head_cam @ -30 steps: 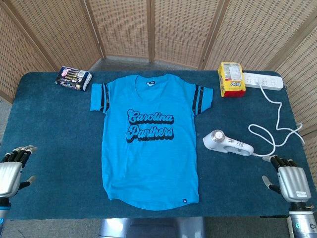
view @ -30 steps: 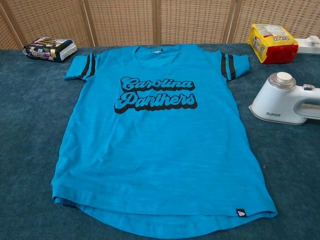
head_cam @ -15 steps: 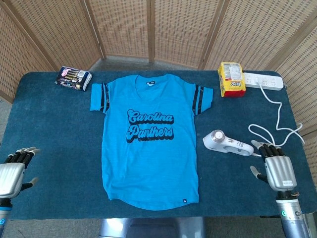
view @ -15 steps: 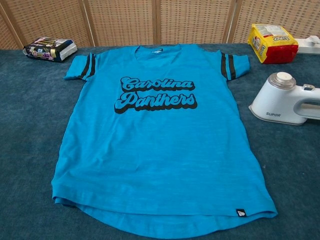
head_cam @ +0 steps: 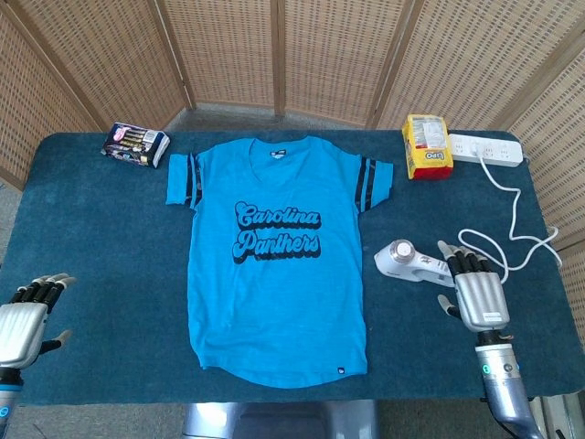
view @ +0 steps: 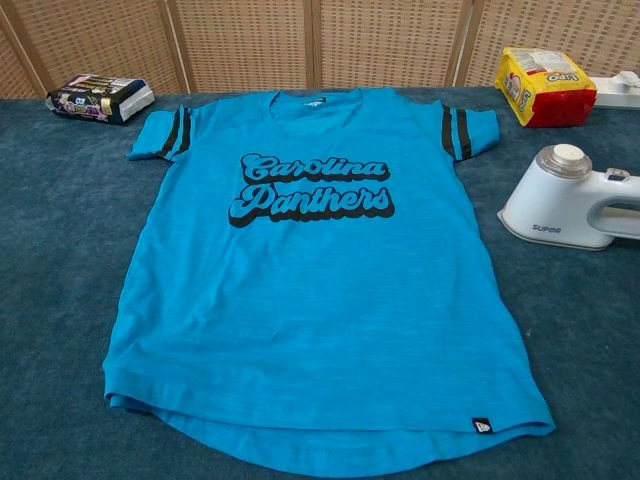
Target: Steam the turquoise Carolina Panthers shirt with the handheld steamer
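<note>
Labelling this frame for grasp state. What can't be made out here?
- Steamer handle: head view, covered by the right robot hand; contact unclear. Chest view cuts it off at the right edge.
- Both robot hands: outside the chest view; left robot hand partly cut off in head view.
- Yellow packet print: too small.
- Power strip switch state: too small.

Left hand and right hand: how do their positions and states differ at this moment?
The right hand is over the steamer, fingertips above its handle; the left hand sits at the table's near left edge, far from the shirt and everything else. Shared: both are palm-down, fingers extended, holding nothing.
</note>
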Tool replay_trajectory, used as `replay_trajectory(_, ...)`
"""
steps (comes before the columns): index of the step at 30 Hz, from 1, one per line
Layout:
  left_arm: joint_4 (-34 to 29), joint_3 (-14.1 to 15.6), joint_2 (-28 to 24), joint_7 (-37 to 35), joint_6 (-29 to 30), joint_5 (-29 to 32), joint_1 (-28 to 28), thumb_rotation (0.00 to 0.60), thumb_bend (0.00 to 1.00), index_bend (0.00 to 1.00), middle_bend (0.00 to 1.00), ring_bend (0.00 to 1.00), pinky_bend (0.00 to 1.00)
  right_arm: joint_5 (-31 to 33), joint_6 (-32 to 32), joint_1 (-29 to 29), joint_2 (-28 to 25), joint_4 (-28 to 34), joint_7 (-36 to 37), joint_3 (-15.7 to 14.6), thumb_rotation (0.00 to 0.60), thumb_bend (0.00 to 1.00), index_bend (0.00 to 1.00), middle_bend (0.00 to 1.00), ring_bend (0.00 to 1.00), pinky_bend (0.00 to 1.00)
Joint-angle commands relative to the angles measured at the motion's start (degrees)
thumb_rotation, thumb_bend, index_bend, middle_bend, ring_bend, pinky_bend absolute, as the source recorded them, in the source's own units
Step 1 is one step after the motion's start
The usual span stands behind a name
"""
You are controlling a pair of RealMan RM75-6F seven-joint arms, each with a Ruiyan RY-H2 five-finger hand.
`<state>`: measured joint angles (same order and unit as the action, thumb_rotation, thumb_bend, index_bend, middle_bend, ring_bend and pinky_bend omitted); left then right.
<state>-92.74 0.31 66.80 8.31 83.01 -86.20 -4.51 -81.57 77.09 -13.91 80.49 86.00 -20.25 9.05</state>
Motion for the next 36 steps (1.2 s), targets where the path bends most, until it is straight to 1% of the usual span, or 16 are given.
replay_trajectory(1, 0.2, 0.0, 0.2, 0.0, -0.3, 0.1, -0.1, 0.600, 0.13, 0.21, 0.23, 0.20, 0.26, 2.0, -1.7, -1.4, 2.4, -1.5, -1.9, 0.6, 0.600, 0.24, 0.07, 0.19, 0.19, 0.24)
replay_trajectory(8, 1.1, -0.1, 0.9, -0.3, -1.1, 0.4, -0.6, 0.600, 0.13, 0.21, 0.23, 0.20, 0.26, 4.2, -2.6, -3.1, 6.4, -5.2, -3.9, 1.5, 0.600, 0.24, 0.07, 0.19, 0.18, 0.24)
replay_trajectory(16, 1.8, -0.4, 1.5, -0.8, -1.5, 0.5, -1.0, 0.600, 0.13, 0.21, 0.23, 0.20, 0.26, 5.7, -2.5, -4.7, 9.2, -8.4, -5.3, 2.8, 0.600, 0.24, 0.07, 0.19, 0.18, 0.24)
replay_trajectory(26, 2.3, -0.4, 2.0, -1.0, -2.2, 0.8, -1.3, 0.600, 0.13, 0.21, 0.23, 0.20, 0.26, 7.3, -3.6, -7.3, 12.7, -14.6, -6.5, 4.1, 0.600, 0.24, 0.07, 0.19, 0.18, 0.23)
replay_trajectory(36, 2.4, -0.4, 2.0, -1.0, -2.3, 1.2, -1.3, 0.600, 0.13, 0.21, 0.23, 0.20, 0.26, 8.3, -5.6, -9.6, 14.6, -20.9, -7.8, 4.3, 0.600, 0.25, 0.14, 0.21, 0.19, 0.23)
